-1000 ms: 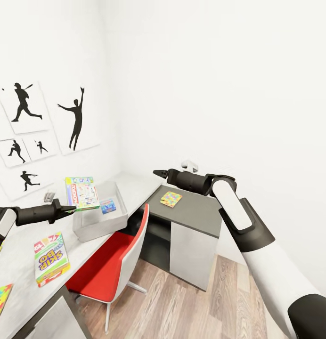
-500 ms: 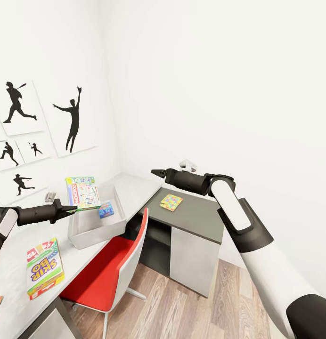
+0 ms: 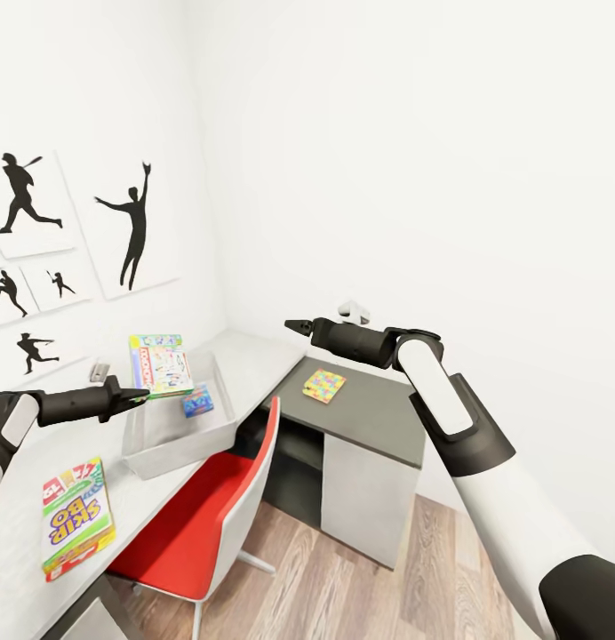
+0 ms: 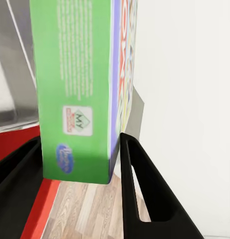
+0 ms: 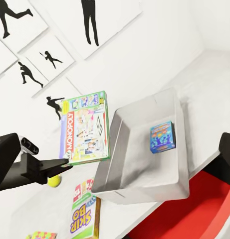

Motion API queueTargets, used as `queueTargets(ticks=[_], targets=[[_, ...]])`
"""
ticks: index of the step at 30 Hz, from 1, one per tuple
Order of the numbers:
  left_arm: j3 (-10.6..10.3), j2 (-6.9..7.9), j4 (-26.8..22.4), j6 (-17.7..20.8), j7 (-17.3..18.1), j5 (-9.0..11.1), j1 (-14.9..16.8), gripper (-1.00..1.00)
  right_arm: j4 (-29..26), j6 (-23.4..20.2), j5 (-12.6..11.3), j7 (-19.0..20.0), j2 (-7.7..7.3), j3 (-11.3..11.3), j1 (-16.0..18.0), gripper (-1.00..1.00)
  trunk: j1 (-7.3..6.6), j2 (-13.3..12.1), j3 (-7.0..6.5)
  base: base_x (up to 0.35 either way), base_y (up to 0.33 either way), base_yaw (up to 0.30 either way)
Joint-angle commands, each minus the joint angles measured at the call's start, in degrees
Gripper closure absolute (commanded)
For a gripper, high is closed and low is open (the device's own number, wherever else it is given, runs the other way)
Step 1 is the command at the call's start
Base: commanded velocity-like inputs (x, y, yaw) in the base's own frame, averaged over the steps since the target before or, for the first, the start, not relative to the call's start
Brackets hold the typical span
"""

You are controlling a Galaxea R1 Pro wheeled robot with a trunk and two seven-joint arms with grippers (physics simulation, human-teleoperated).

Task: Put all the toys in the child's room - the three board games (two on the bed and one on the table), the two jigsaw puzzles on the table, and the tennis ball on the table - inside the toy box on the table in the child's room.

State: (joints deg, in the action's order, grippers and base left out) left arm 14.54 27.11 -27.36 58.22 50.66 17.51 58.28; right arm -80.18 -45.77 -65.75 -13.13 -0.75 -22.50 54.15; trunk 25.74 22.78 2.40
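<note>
Now we have our left arm stretched level across the table (image 3: 254, 360), its left gripper (image 3: 140, 394) clamped on the near edge of the Monopoly box (image 3: 160, 364), both black fingers (image 4: 144, 194) pressed flat against its glossy green and white faces. We are holding that flat rectangular box in the air, tilted, just over the near rim of the toy box (image 3: 176, 437).

And the toy box itself is a pale grey-white plastic bin with shallow sloping walls and a flared rim, a small blue printed box (image 3: 198, 401) lying on its floor. The Skip-Bo box (image 3: 75, 516) lies flat on the mottled pale tabletop, nearer us. From our right wrist view, the tennis ball (image 5: 54, 181), small and yellow-green, sits on the table just beyond the left gripper.

Our right arm reaches forward, elbow bent, forearm level above the dark grey cabinet (image 3: 379, 413), where a jigsaw puzzle (image 3: 323, 386) of bright interlocking pieces lies flat. The right gripper (image 3: 294, 326) carries nothing; we cannot tell how far its tips are parted. A red chair (image 3: 210, 498) with a smooth seat is tucked beside the table.
</note>
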Motion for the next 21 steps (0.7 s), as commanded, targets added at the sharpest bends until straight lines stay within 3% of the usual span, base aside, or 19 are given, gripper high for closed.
queueTargets(ticks=[1, 9, 17, 21], targets=[[0.22, -0.08, 0.02, 0.13, 0.32, -0.34, 0.08, 1.0, -0.06, -0.03, -0.61, -0.58, -0.05, -0.09, 0.08, -1.0, 0.05, 0.14, 0.14, 0.066, 0.0, 0.068], [0.19, -0.29, 0.3, 0.14, -1.06, -0.23, 0.08, 1.0, -0.02, -0.11, -0.61, -0.58, -0.05, -0.09, 0.08, -1.0, 0.05, 0.14, 0.14, 0.087, 0.0, 0.205], [0.28, -0.39, 2.04, 0.19, -2.02, -0.09, 0.08, 1.0, -0.05, -0.11, -0.61, -0.58, -0.05, -0.09, 0.08, -1.0, 0.05, 0.14, 0.14, 0.035, 0.0, 0.037], [0.23, -1.14, 3.16, 0.28, -2.86, -0.1, 0.08, 1.0, -0.06, -0.16, -0.61, -0.58, -0.05, -0.09, 0.08, -1.0, 0.05, 0.14, 0.14, 0.003, 0.0, 0.003]])
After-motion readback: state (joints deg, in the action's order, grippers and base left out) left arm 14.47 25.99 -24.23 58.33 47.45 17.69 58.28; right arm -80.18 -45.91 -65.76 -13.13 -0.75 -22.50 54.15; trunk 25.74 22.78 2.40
